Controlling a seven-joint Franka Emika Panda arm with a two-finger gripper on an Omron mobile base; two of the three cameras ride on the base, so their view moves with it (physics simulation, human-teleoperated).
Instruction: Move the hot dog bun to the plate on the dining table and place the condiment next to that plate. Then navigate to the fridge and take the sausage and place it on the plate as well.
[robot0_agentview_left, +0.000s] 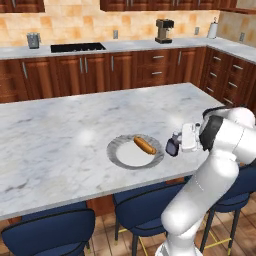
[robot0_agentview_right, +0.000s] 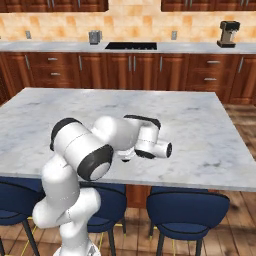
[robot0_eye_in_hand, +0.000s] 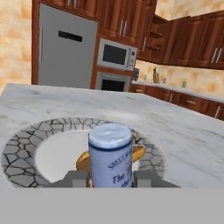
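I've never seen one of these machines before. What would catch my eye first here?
The bulky white arm's end effector is shut on a small blue bottle with a pale cap, just right of a round white plate with a grey rim. An orange-brown hot dog bun lies on that plate, on the white-grey marble dining table.

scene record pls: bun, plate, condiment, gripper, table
bun: hot dog bun lying on the plate
plate: plate on the dining table, near its front edge
condiment: condiment upright, beside the plate's right rim
gripper: gripper shut on the condiment, fingers on both sides of the bottle
sausage: not on the plate yet
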